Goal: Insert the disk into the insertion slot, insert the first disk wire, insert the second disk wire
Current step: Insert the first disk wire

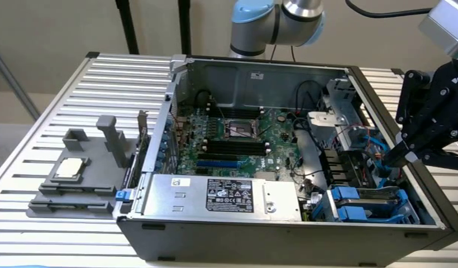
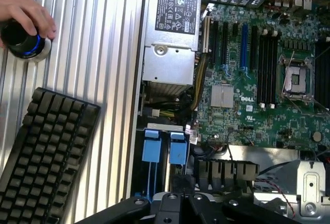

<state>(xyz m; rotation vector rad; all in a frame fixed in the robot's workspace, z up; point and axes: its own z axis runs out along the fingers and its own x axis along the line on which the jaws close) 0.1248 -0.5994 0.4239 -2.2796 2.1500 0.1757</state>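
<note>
The insertion slot (image 1: pixel 367 205), a grey cage with bright blue rails, sits in the open computer case's front corner at the exterior view's right. Blue carrier tabs (image 2: pixel 152 144) and a flat grey top show inside it, so the disk (image 1: pixel 380 193) appears seated there with its label hidden. My black gripper (image 1: pixel 394 161) reaches down into the case just behind the cage, beside a blue wire (image 1: pixel 373 146). In the wrist view the gripper (image 2: pixel 181 197) is shut. A small black piece (image 2: pixel 181 184) sits right at its tips; I cannot tell whether it is gripped.
A silver box with a black label (image 1: pixel 229 195) lies along the case's front. The green motherboard (image 1: pixel 237 137) fills the case floor. A grey fixture (image 1: pixel 72 173) stands on the ribbed table. Beside the case are a keyboard (image 2: pixel 46 152) and a hand on a black knob (image 2: pixel 23 28).
</note>
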